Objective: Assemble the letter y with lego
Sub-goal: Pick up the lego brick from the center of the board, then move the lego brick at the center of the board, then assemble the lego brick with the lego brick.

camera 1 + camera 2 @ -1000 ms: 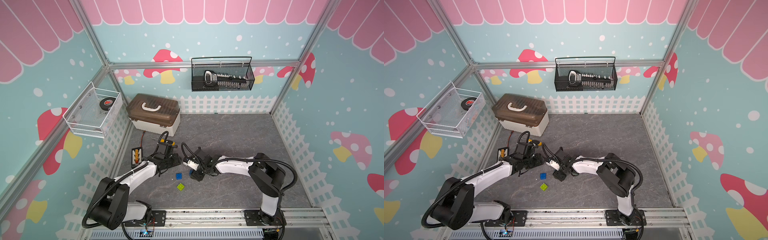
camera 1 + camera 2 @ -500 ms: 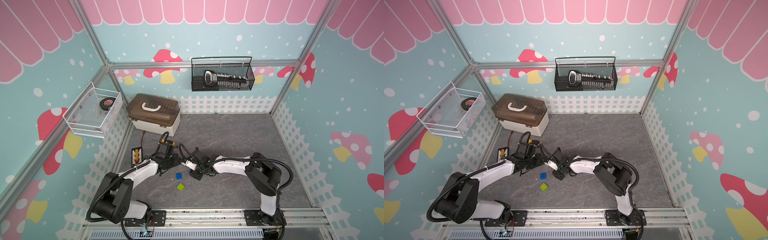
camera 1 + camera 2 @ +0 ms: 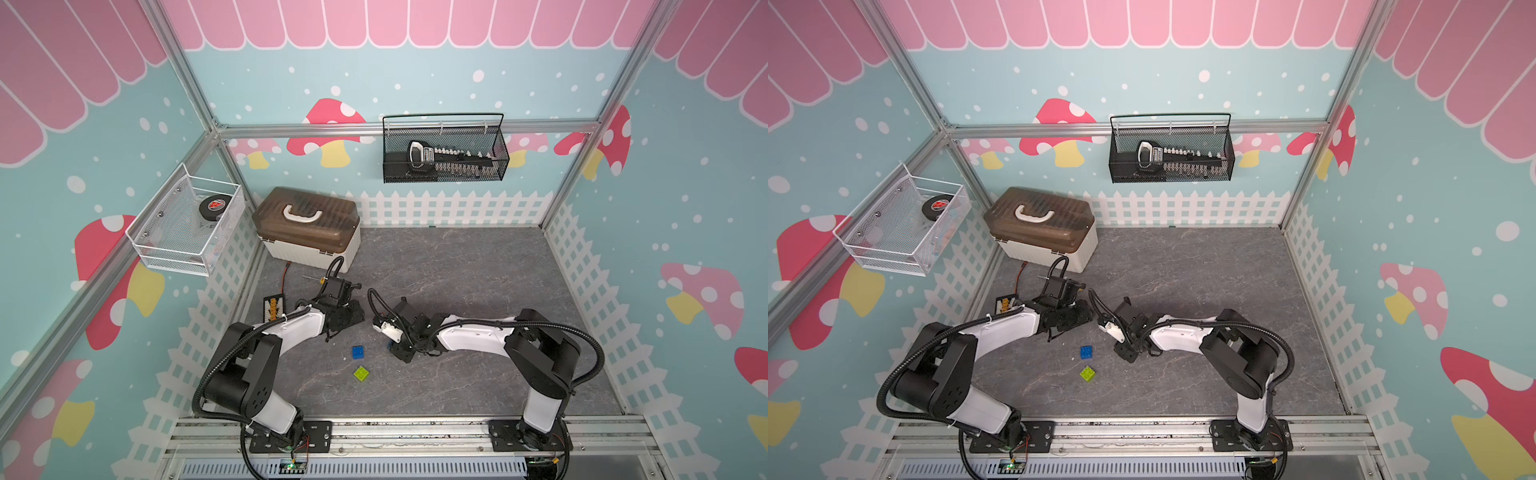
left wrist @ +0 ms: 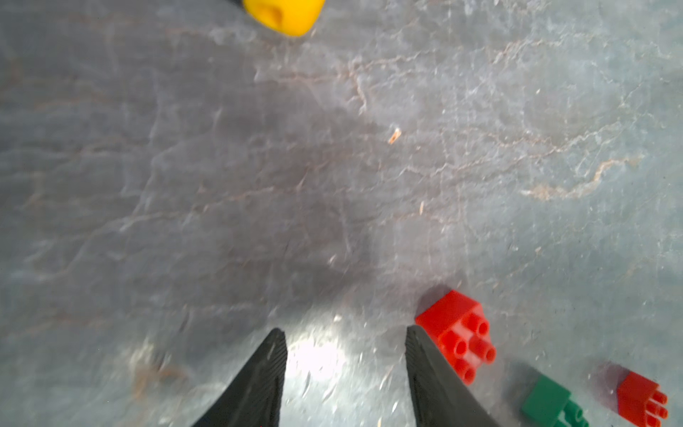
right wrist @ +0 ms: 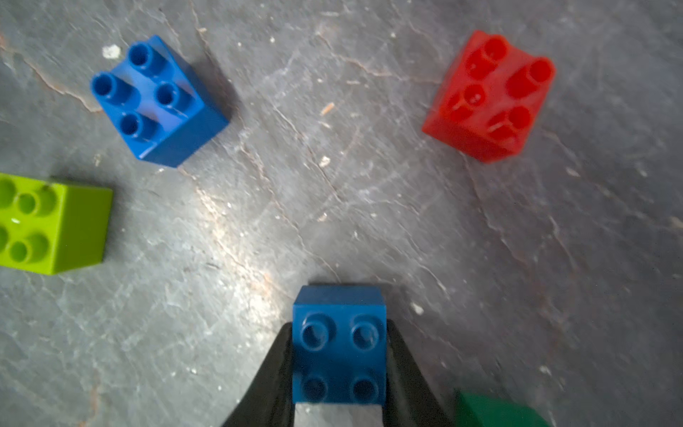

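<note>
We are picking: our right fingers (image 5: pixel 271 373) pinch a blue brick (image 5: pixel 339 344) low at the table (image 5: pixel 332 185); our left fingers (image 4: pixel 258 377) stand spread, empty, beside a red brick (image 4: pixel 458 332). Next we likely lift it and seat it squarely on another's studs.

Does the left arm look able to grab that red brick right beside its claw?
Probably yes. The left gripper is open and empty, and the red brick lies uncovered just outside one finger; a small sideways shift should bracket it.
</note>
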`<action>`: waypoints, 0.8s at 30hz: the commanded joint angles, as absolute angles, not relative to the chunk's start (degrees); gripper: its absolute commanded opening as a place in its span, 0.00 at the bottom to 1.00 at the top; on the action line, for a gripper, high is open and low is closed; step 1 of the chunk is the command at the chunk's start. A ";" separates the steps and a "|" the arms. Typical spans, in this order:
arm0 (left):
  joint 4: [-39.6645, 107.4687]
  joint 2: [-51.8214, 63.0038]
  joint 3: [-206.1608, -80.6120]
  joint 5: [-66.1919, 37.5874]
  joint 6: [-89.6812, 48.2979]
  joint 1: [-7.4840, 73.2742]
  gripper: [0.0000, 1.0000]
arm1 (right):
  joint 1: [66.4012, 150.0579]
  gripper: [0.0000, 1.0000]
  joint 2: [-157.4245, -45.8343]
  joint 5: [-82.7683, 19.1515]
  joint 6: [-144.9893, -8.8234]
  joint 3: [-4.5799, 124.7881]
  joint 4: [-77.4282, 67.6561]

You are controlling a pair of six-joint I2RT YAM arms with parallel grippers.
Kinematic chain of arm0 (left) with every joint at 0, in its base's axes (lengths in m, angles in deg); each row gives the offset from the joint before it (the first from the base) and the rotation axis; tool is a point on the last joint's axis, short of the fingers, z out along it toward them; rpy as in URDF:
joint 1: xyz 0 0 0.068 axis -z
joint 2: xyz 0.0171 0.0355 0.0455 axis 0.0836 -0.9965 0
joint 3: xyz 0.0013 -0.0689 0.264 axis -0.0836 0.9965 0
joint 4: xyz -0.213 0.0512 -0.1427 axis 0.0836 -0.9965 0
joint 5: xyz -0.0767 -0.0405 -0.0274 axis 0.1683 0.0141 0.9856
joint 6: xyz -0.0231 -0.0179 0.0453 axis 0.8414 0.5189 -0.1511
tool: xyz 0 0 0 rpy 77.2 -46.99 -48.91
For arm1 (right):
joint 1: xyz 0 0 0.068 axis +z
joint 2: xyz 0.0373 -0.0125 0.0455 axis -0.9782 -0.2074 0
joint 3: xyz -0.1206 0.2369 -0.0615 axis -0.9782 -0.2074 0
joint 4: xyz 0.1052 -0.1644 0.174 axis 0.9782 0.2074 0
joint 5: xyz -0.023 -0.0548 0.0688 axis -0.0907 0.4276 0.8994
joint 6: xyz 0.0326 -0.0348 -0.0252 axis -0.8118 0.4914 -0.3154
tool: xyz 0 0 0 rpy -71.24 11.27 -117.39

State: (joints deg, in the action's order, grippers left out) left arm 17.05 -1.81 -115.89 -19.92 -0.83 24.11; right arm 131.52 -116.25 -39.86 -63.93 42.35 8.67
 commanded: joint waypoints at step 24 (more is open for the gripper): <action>19.26 -5.25 -114.07 -19.53 0.17 34.50 0.43 | 125.88 0.22 -115.89 -40.08 -63.92 48.93 9.67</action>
